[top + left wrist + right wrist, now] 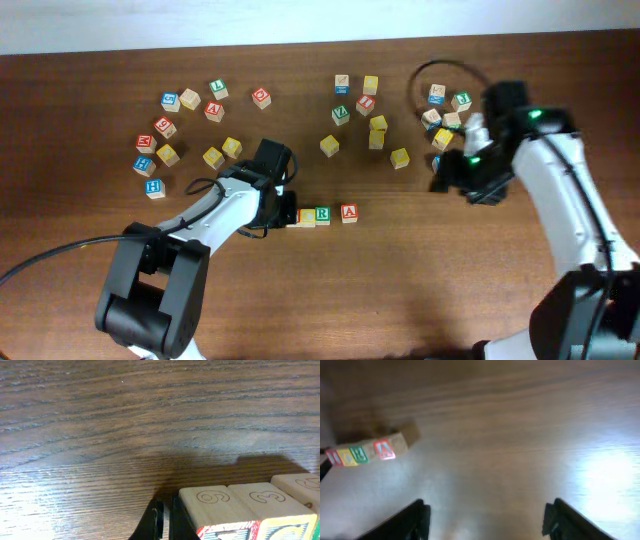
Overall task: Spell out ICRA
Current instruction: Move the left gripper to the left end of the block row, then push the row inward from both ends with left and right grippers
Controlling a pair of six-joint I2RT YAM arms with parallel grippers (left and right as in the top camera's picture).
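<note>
We note two arms of the same build. The left white-and-black jointed arm [215, 212] has white shell links, black joint housings, a bulky black base block [150, 290] and a thin black cable [55, 252] at that base. The right white-and-black jointed arm [572, 195] has the same white links, a black wrist unit, small green indicator lights [535, 114] and a rounded black base housing [580, 320]. The left gripper [166, 510] has flat matte black fingers [152, 525] with sharp edges. We see the right gripper [487, 507] as black, angular and blurred.
</note>
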